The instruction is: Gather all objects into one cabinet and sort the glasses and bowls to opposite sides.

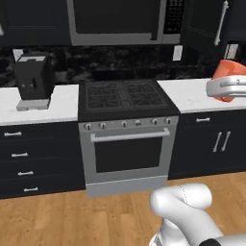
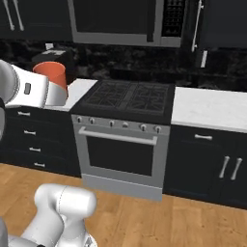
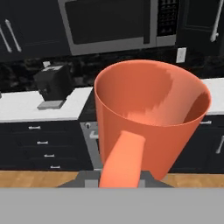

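My gripper is shut on the orange-red glass, one finger on either side of its handle. The glass hangs in the air in front of the stove, mouth toward the hand camera. It also shows at the right edge of the left base view as the orange-red glass behind the white hand, and at the left of the right base view as the orange-red glass. The black cabinet with its long pale bar handle hangs up at the right, seen again as the cabinet. The bowls and the other glass are out of view.
A black stove with an oven stands in the middle, a microwave above it. White counters flank it. A dark appliance sits on the left counter. Black drawers and wood floor lie below.
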